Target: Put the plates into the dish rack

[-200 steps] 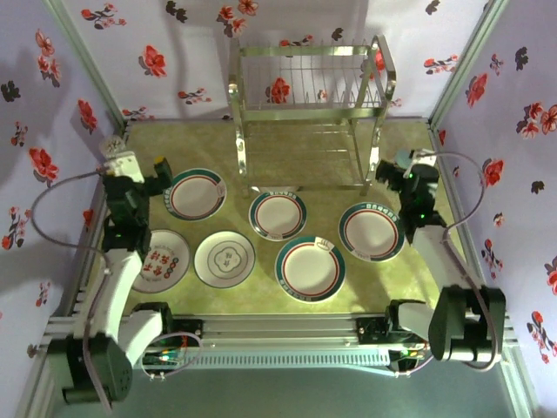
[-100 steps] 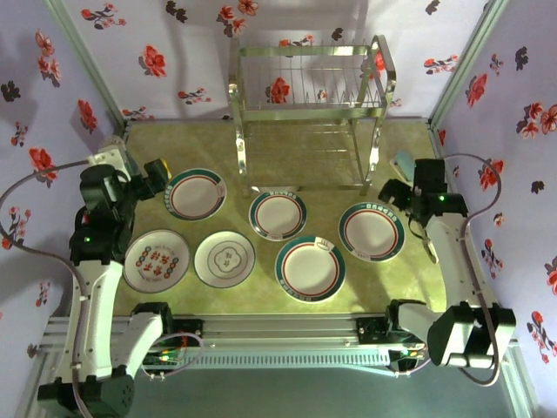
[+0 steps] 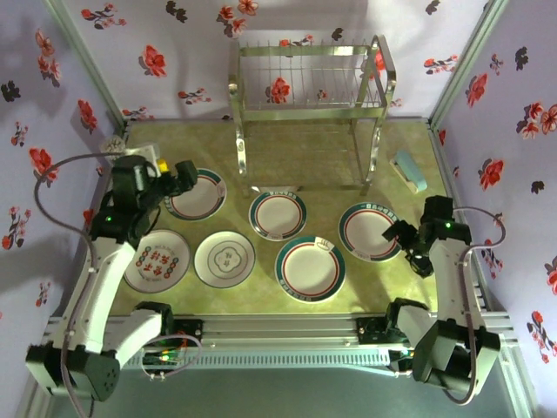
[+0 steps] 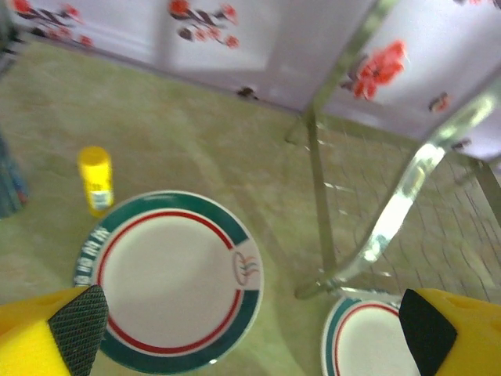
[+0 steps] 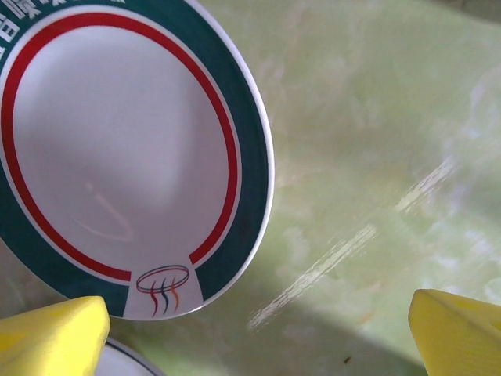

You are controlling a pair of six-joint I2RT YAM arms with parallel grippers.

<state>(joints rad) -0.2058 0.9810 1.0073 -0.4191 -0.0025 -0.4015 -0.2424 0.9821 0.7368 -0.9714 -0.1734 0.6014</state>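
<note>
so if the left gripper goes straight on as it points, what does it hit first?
Probably the round white plate with green-and-red rim band, near its right edge. The open left gripper points more level than down, out over it; depth is unclear, so it may land on the green tabletop beside it.

Rack (image 3: 309,83) at desk (image 3: 200,144) far centre. Six plates (image 3: 311,266) flat on desk before it, two rows. Bottle (image 4: 95,180) just behind-left of far-left plate.

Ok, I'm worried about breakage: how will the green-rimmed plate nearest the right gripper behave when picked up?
The green-rimmed plate looks glossy, so probably slippery. It lies flat on the table, so its rim may be hard to get under. It looks ceramic, so likely stiff but chippable.
</note>
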